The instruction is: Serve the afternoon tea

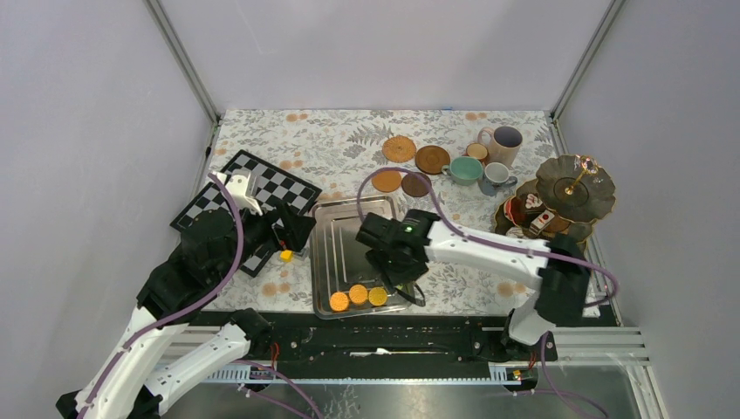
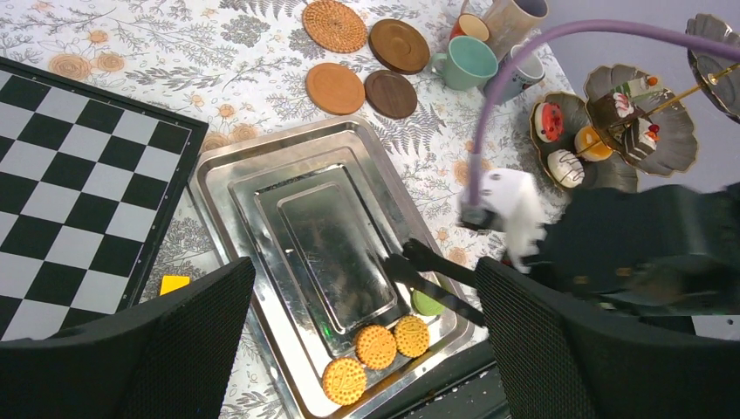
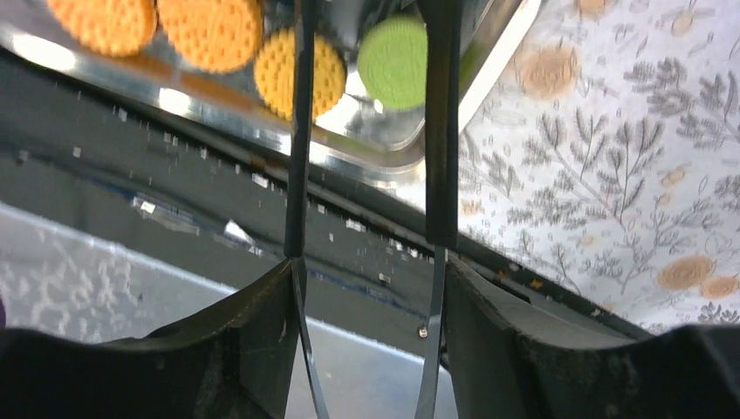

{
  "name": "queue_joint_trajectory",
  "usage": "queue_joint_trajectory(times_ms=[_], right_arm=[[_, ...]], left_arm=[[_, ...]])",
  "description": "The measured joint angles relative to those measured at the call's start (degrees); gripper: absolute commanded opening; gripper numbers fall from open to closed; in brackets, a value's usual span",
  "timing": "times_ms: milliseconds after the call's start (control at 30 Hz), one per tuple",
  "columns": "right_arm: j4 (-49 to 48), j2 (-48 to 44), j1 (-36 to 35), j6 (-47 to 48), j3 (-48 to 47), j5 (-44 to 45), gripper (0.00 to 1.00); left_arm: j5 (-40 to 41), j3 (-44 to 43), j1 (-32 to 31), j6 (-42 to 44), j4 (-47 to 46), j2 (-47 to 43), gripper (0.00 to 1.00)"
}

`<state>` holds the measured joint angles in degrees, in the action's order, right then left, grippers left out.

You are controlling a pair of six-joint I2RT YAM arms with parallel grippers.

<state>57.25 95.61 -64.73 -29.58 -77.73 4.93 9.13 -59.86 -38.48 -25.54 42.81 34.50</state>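
Observation:
Three orange biscuits [image 1: 358, 295] and a green biscuit [image 3: 394, 61] lie at the near end of the steel tray [image 1: 336, 229]. My right gripper [image 3: 368, 271] holds black tongs [image 3: 441, 131], whose two open tips straddle the green biscuit [image 2: 426, 303]. My left gripper [image 2: 364, 266] is open and empty above the chessboard's right edge. The beige [image 1: 504, 142], teal [image 1: 465, 168], grey [image 1: 497, 174] and small orange [image 1: 476, 151] mugs stand at the back right beside four brown coasters [image 1: 415, 168]. The dark three-tier stand [image 1: 567, 196] holds pastries [image 2: 558, 122] on its lower tier.
A black-and-white chessboard [image 1: 262, 188] lies left of the tray, with a small yellow block [image 1: 285, 256] at its near corner. The table's near edge and the black rail [image 1: 393, 336] run just below the tray. Frame posts stand at the back corners.

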Motion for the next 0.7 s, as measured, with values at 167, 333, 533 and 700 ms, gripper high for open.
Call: queue_joint_trajectory(times_ms=[167,333,533,700], right_arm=[[0.8,-12.9,-0.3,-0.4,8.2,-6.1,0.6],[2.5,-21.3,-0.6,-2.4,15.3,-10.6,0.6],[1.8,-22.4,-0.6,-3.9,17.9,-12.2,0.6],[0.1,-20.4,-0.6,-4.2,18.5,-11.9,0.59]], left_arm=[[0.0,0.4,0.0,0.0,-0.2,0.2,0.99],[0.0,0.4,0.0,0.0,-0.5,1.3,0.99],[-0.1,0.4,0.0,0.0,-1.2,2.4,0.99],[-0.1,0.4,0.0,0.0,-1.3,2.5,0.99]])
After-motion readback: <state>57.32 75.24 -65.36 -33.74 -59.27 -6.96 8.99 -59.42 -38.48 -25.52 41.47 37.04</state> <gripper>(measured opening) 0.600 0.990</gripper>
